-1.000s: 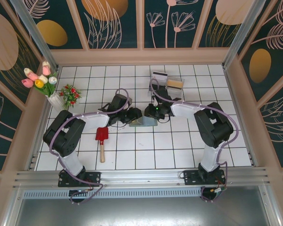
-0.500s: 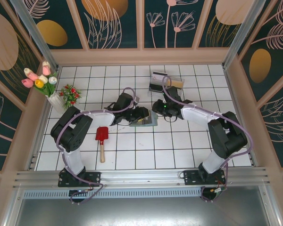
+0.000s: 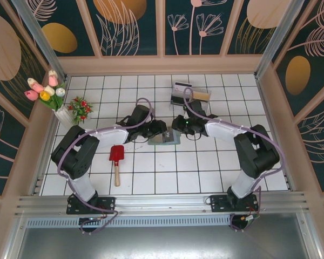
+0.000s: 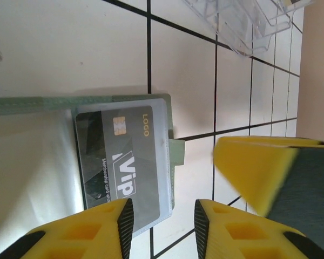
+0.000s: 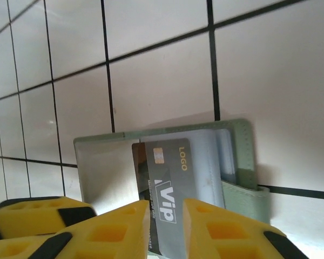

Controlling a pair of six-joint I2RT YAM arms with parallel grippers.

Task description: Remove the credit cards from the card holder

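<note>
- On the open card holder (image 5: pixel 244 156), dark VIP card (image 5: pixel 170 181) looks thin, stiff, slick; I'd pinch its exposed end.
- Left gripper (image 4: pixel 163 216) stands apart; right gripper (image 5: pixel 164 216) nearly closed, grip unclear.

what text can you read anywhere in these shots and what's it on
"LOGO": on the dark card in the card holder, next to the chip.
"Vip": large white letters on the same card.
"Membership card...": small line beside "Vip"; the rest is too small or hidden to read.
White card and tan card at the far side: too small to read.
</note>
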